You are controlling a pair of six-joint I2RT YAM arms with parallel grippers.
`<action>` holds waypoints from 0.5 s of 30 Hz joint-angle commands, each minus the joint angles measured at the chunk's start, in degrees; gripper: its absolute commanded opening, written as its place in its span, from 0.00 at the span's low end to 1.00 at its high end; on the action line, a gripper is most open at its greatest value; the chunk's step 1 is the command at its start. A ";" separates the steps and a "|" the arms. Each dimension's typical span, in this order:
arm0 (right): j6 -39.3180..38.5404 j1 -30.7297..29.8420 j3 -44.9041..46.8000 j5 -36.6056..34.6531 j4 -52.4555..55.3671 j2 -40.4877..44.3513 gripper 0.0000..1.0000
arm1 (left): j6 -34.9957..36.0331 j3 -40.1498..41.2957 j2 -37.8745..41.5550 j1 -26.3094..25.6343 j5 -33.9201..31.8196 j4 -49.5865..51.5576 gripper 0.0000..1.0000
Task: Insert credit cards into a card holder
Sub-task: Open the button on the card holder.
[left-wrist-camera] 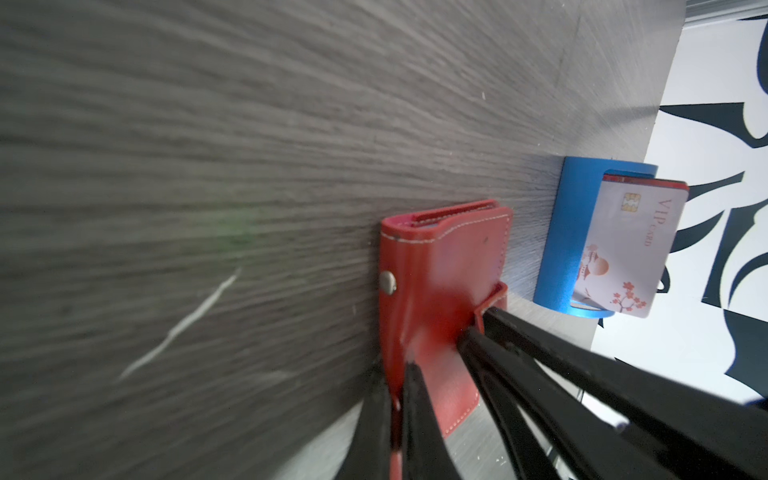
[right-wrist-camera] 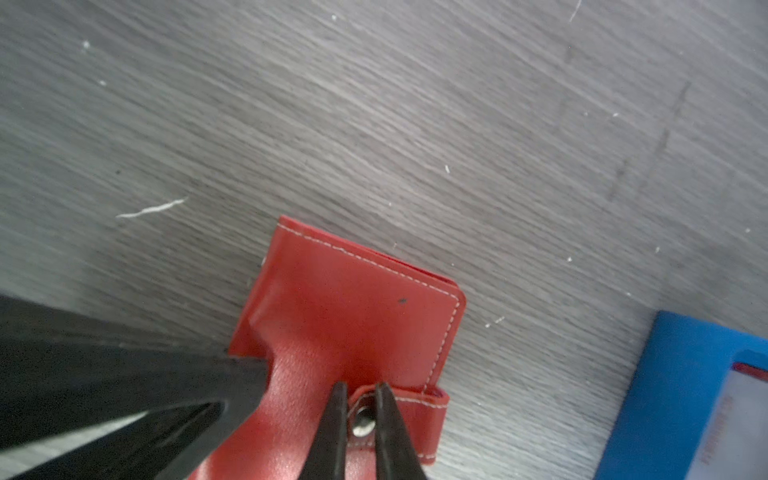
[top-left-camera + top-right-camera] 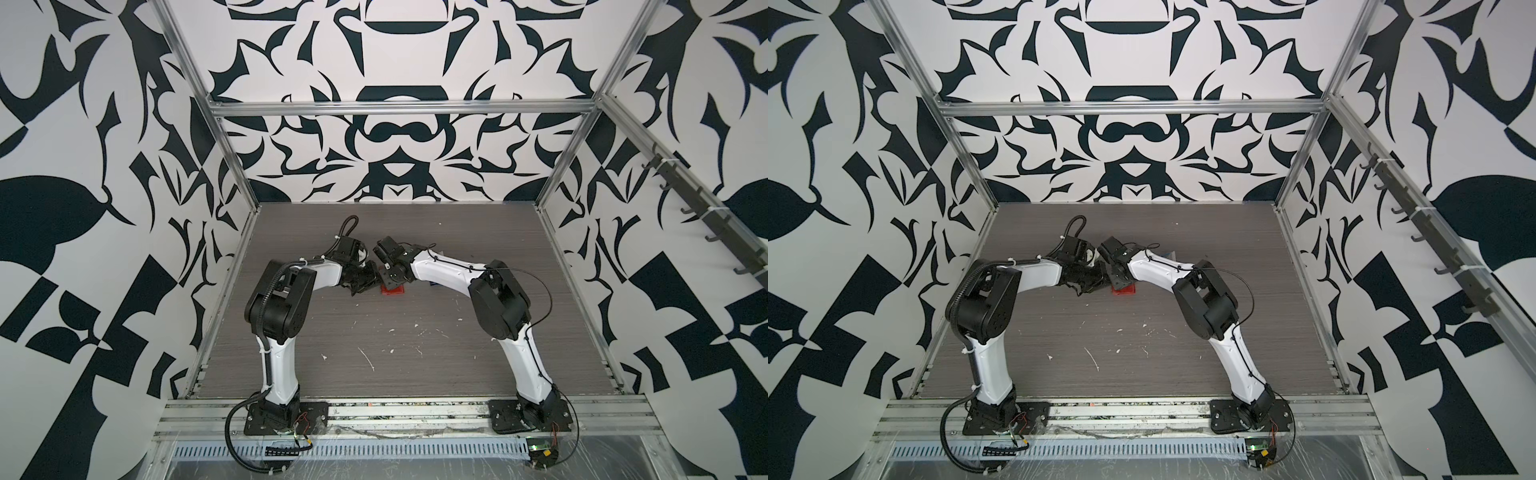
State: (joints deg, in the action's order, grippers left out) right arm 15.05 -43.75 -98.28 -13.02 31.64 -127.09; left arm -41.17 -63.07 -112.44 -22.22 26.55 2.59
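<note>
Right gripper (image 2: 360, 388), nearly closed, pinches the snap tab (image 2: 419, 409) of the shut red holder (image 2: 357, 299) lying on the tabletop (image 2: 415, 104); left gripper (image 1: 395, 370) clamps its edge. Cards (image 1: 623, 249) sit in a blue stand (image 1: 569, 232). Opening step; next, probably peel the tab free.

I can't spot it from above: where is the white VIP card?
In the left wrist view the VIP card stands in the blue stand, close beside the red wallet, on the right arm's side.

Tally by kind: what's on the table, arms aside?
wallet: 1
stand: 1
cards: 2, pale card and red card, of which only an edge shows behind the pale one
total: 4
</note>
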 commanded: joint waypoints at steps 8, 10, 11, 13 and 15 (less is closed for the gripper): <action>1.35 0.76 1.83 -4.40 5.02 4.45 0.00 | 2.05 3.01 1.87 -0.12 -4.91 7.68 0.05; 1.78 1.11 2.28 -4.07 5.01 5.21 0.00 | 2.40 3.19 2.10 -0.13 -5.36 8.08 0.05; 2.06 1.25 2.52 -4.03 4.93 5.59 0.00 | 2.49 3.36 2.19 -0.11 -5.53 8.21 0.05; 2.51 1.55 3.15 -3.82 4.83 6.38 0.00 | 2.69 3.78 2.45 -0.12 -5.81 8.31 0.05; 2.79 1.67 3.73 -2.84 4.41 7.28 0.00 | 2.81 4.13 2.62 -0.14 -5.89 8.36 0.05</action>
State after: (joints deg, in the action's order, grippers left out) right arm 16.51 -42.50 -95.29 -14.98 34.35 -123.74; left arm -39.38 -61.30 -110.32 -22.63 24.23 4.49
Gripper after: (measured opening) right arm 0.048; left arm 0.078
